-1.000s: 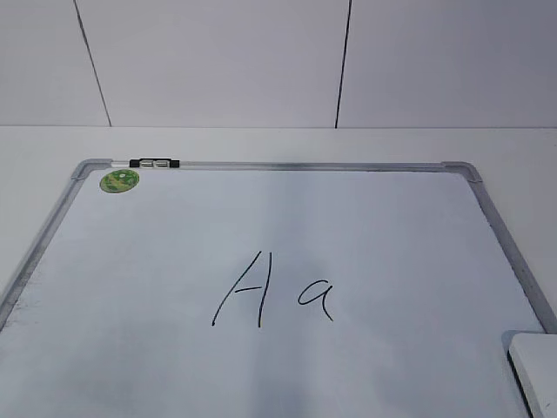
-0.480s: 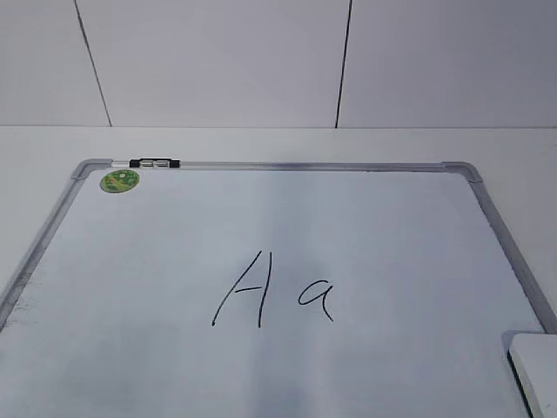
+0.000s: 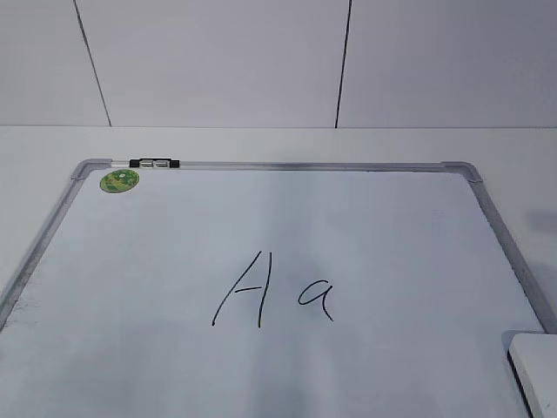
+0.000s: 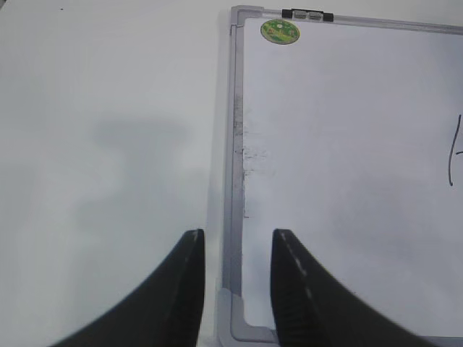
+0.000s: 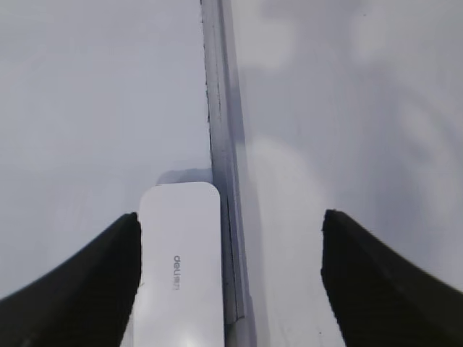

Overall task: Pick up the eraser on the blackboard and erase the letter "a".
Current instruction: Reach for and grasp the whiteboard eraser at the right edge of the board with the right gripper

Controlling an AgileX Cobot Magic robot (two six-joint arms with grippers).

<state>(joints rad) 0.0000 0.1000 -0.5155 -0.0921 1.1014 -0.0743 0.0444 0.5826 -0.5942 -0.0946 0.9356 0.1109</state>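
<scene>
The eraser (image 5: 179, 267) lies on the board (image 3: 278, 235) near the table's front right corner, so the wide-open right claw (image 5: 228, 289) should slide left to straddle it before closing.

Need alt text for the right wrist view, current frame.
The open right gripper hovers over a white rectangular eraser lying on the whiteboard's surface, against its grey aluminium frame edge. The eraser sits beside the left finger; the right finger is over the white table.
</scene>
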